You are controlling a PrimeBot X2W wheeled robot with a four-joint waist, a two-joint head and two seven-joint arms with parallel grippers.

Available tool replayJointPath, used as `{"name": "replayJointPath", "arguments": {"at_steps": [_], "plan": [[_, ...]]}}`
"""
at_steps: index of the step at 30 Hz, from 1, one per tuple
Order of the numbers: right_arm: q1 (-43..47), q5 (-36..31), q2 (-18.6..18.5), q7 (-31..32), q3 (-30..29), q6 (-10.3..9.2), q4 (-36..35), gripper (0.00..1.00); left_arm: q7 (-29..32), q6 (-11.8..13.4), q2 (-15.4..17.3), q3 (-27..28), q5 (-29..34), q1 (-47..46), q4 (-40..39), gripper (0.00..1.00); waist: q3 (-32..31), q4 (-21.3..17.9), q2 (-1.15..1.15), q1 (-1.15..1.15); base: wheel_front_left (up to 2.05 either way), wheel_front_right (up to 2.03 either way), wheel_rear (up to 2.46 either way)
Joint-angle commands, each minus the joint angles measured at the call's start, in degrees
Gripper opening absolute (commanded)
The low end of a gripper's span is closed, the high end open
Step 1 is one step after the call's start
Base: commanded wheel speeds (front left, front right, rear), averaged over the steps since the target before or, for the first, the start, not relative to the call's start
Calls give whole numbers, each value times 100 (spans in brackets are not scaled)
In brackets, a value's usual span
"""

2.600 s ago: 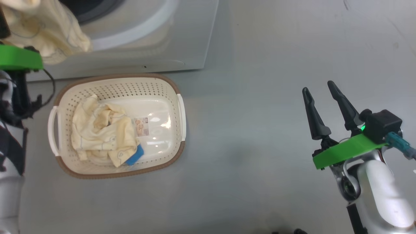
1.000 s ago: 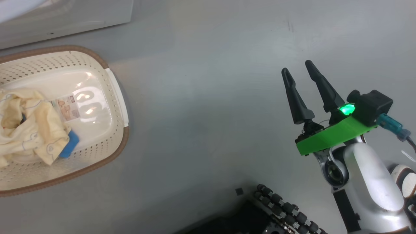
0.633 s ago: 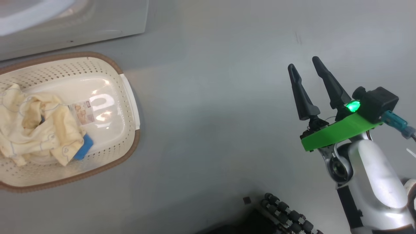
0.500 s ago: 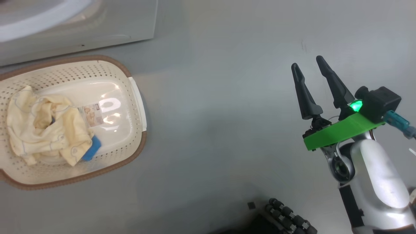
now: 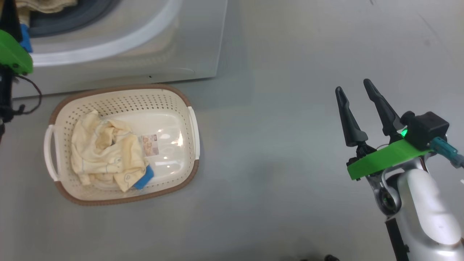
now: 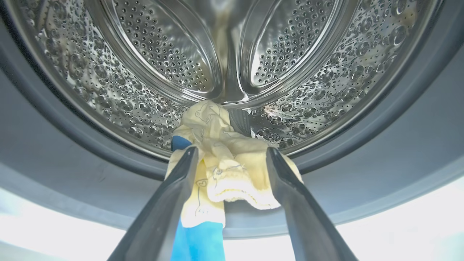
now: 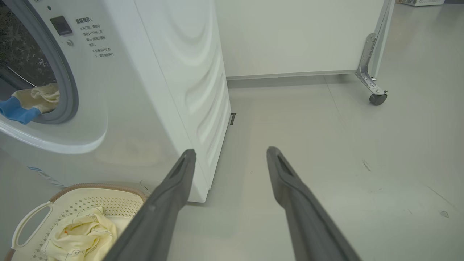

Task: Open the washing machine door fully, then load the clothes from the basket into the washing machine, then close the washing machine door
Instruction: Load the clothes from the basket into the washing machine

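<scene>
A couple of seconds back the left gripper (image 6: 232, 150) held a soft pale yellow cotton garment (image 6: 232, 170) with thin dark line prints up in front of the machine. Now that garment lies over the grey rubber seal (image 6: 72, 174) at the mouth of the perforated steel drum (image 6: 159, 50), with a bright blue cloth (image 6: 197, 241) hanging below it. The gripper's two long dark fingers stand spread wide on either side of the garment, not pinched on it; whether they brush it I cannot tell.

The head camera swung right and back meanwhile, so the scene's shift is the camera's own. The right gripper (image 5: 352, 85) hangs over the grey floor (image 5: 261, 152) as before, fingers apart and empty, well apart from the basket.

The small rectangular cream plastic basket (image 5: 170, 105), with perforated sides and a brown rim, sits just in front of the big white front-loading washing machine (image 5: 145, 47). The remaining pale yellow clothes (image 5: 105, 156) are heaped in its left half.

In the head view the left arm's green bracket (image 5: 12, 54) sits at the left edge, its fingers cut off. The blue cloth's lower end runs out of the left wrist view. What lies under the heap I cannot make out.
</scene>
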Motion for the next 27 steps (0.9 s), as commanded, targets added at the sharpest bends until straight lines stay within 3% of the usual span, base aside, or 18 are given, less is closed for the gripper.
{"name": "replayJointPath", "arguments": {"at_steps": [1,6,10,27], "plan": [[139,-90,-33,-56,24,0,-119,100,-95,3,200,108,-87,68,-201,100,-363,312,0,1,0,0,0],[304,-202,-33,-56,-84,0,-95,100,-149,3,121,138,-199,668,-459,100,-719,528,0,1,0,0,0],[429,-253,-33,-56,-159,0,-98,100,-155,27,95,490,-140,1178,-867,100,-948,654,0,1,0,0,0],[836,-279,-33,-56,-246,0,-76,100,-157,624,-227,2120,948,3806,-2967,100,-1635,728,0,1,0,0,0]]}}
